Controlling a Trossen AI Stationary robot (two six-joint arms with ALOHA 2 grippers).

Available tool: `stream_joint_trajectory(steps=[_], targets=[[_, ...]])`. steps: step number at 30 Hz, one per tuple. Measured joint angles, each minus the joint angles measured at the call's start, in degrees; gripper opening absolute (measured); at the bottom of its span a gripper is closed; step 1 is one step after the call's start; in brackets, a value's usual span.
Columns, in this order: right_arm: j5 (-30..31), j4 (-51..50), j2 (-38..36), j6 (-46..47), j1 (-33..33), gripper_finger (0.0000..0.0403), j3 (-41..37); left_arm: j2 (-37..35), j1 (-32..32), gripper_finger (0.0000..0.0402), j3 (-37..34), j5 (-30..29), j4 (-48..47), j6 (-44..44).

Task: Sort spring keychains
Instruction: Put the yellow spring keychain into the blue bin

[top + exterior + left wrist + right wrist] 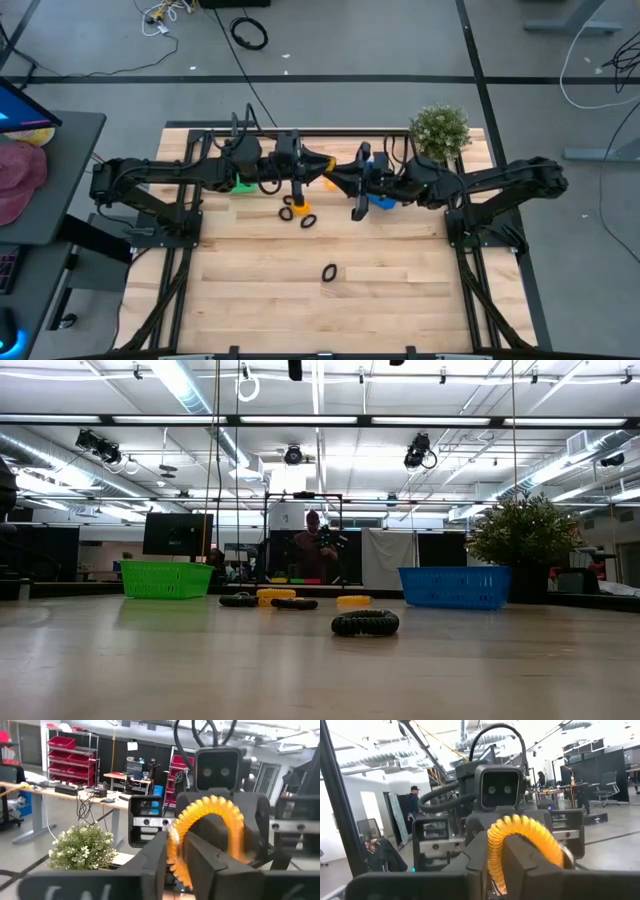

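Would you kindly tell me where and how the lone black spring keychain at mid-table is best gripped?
Grip the black spring keychain from straight above, one finger inside the loop and one outside, pinching one side of the coil. It lies flat on the table, a low open ring apart from the others.

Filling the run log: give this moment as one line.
left claw: on orange keychain | right claw: on same | handover mid-air
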Motion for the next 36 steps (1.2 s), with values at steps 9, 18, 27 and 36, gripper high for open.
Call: stream_joint_trajectory(steps=[9, 18, 27, 36], targets=[[0.0, -3.3, -4.1, -0.9, 0.0, 0.0039, 0.0, -4.2, 0.0, 0.0168, 0.1, 1.7, -8.4, 0.7], [0.5, -15.3, -10.9, 0.0, 2.7, 0.0038, 0.0, -12.9, 0.0, 0.0202, 0.1, -6.0, -20.9, 3.6], [6.6, -27.1, -18.3, 1.5, 8.5, 0.0038, 0.0, -17.7, 0.0, 0.02, 0.1, -10.3, -26.7, 4.6], [15.3, -42.3, -25.8, 4.1, 13.9, 0.0038, 0.0, -17.6, 0.0, 0.02, 0.0, -11.1, -26.8, 4.6]])
